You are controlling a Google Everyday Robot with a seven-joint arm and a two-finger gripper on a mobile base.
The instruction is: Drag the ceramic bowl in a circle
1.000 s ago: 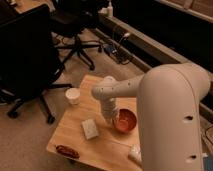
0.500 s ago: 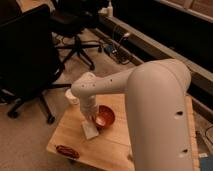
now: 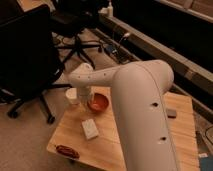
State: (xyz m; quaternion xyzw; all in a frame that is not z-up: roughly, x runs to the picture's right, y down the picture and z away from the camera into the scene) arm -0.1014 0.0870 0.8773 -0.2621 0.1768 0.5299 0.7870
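Pale wood forms the top of the low table (image 3: pixel 102 147), seen from above and a little to one side in the single camera view. The robot's thick white arm (image 3: pixel 142 105) rises from the lower right, bends over the table and comes down at the table's far left part, where its wrist turns downward. The gripper (image 3: pixel 86 101) hangs below that wrist with its fingers closed, its tip a little above the table surface. The ceramic bowl (image 3: pixel 100 103), glossy red-orange inside with a darker rim, sits upright on the table just to the right of the gripper, its left rim meeting the gripper's tip; whether the closed fingers pinch that rim or only press against it cannot be told, since the wrist hides the contact. A small white cup (image 3: pixel 72 96) stands on the other side of the gripper, just beside it and near the table's far left corner, so the gripper lies between cup and bowl. A white rectangular block (image 3: pixel 90 129) lies flat nearer the camera, apart from the bowl. A flat dark red oval object (image 3: pixel 66 150) rests at the near left edge, well apart from the bowl. A small grey object (image 3: pixel 171 112) lies on the right side beyond the arm. A black office chair (image 3: pixel 30 50) stands on the carpet left of the table.
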